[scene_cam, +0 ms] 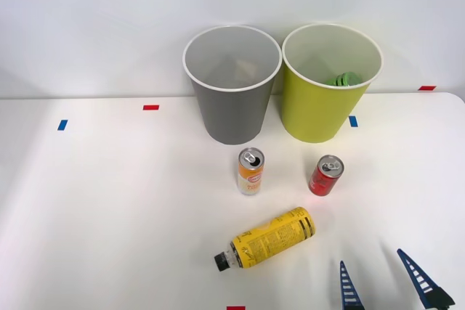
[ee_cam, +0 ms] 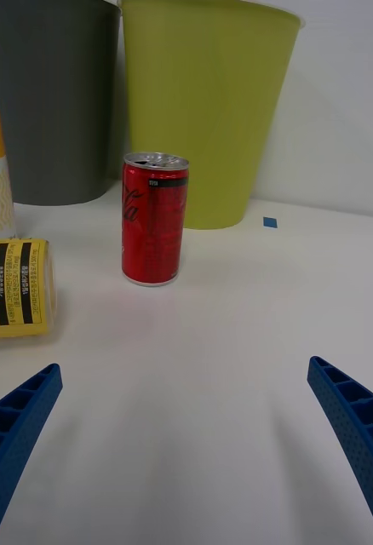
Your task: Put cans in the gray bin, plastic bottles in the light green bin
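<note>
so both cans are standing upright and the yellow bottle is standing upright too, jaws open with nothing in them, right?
Not quite. The yellow bottle is lying on its side on the table, not standing; the front view shows this. The rest holds: the red can and the orange-and-white can stand upright, and the right gripper has its jaws open with nothing between them.
</note>
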Controlling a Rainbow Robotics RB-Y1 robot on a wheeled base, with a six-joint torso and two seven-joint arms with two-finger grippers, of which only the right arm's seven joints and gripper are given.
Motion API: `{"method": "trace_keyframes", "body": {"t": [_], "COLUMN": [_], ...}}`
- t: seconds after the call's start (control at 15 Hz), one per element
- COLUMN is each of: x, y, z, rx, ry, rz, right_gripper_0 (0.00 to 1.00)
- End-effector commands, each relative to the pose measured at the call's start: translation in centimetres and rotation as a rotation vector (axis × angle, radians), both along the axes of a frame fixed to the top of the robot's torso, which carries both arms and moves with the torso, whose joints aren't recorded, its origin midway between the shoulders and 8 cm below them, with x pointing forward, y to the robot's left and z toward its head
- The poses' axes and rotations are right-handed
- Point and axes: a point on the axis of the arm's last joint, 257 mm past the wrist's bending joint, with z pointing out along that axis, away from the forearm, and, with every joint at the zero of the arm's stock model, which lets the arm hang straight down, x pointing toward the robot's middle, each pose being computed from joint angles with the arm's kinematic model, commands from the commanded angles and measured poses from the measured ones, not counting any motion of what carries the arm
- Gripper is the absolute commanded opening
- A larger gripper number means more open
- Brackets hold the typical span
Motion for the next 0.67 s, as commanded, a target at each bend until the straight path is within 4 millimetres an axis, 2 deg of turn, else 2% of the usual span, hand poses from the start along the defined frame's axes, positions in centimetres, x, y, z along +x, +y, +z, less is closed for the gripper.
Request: {"method": "trace_keyframes", "body": {"t": [0.07, 0.67], "x": [0.00, 0.00], "y": [0.00, 0.00], "z": [0.00, 0.00], "rx": [0.000, 0.000], "ry": [0.000, 0.000], "rz": [0.000, 0.000], "right_gripper_0": [1.00, 1.00]}}
